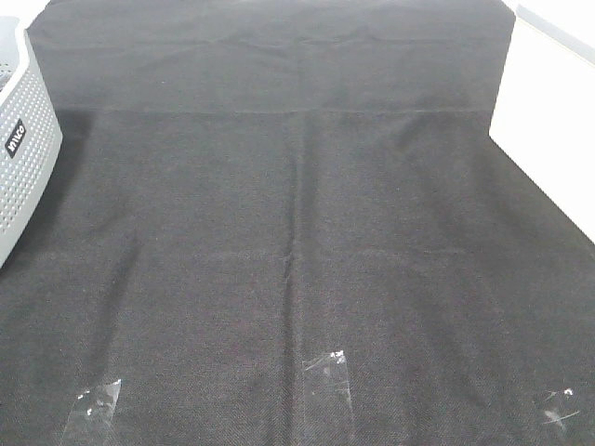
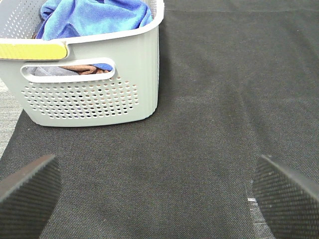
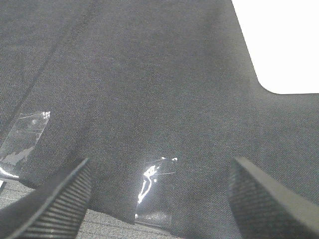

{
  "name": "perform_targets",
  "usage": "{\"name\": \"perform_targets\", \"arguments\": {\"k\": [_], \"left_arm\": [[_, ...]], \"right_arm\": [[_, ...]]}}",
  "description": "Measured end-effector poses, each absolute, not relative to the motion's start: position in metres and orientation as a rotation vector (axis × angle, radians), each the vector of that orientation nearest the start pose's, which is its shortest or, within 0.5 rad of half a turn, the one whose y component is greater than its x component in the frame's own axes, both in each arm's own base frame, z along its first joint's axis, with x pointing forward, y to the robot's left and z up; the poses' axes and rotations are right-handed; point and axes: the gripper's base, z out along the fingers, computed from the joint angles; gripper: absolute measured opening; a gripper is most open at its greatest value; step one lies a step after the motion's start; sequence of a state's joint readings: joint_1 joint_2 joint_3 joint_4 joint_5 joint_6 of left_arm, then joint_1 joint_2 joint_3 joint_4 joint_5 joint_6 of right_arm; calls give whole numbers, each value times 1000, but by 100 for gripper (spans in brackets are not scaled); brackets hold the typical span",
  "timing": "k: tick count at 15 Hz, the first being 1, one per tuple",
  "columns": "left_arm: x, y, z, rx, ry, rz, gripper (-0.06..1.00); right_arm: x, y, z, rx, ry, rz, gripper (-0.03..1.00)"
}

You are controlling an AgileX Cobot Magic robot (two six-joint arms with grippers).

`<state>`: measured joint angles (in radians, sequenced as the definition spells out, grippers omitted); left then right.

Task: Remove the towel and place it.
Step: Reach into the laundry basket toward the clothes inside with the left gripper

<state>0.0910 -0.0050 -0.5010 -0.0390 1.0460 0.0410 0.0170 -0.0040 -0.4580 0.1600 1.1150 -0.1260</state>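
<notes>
Towel (image 2: 94, 17) bunched in grey basket (image 2: 142, 74), black cloth (image 1: 297, 232) spread over grey table (image 1: 558, 139), left and right jaws apart

black table cloth (image 1: 297, 232): coarse woven fabric, matt, with soft fold creases. strips of clear tape (image 1: 327, 373) on it are smooth and glossy. the basket (image 2: 99, 94) is pale grey plastic, smooth with a dull sheen, its walls punched with small holes; a yellow-green plastic strip (image 2: 32, 51) on its rim looks smooth. the towel (image 2: 94, 17) inside is royal-blue cloth, soft, fuzzy, matt. the pads (image 2: 284, 194) of the left gripper (image 2: 157, 196) and the pads (image 3: 55, 204) of the right gripper (image 3: 159, 199) are black, matt, finely ribbed. the bare table (image 1: 548, 121) is grey and finely textured.
</notes>
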Motion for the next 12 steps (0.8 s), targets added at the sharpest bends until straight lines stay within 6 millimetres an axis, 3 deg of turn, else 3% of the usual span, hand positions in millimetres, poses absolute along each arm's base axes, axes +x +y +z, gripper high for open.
{"name": "perform_targets", "arguments": {"k": [12], "left_arm": [[-5,-4,279,-49,2023,37,99]], "right_arm": [[-4,13,262,-161,2122,130,73]]}}
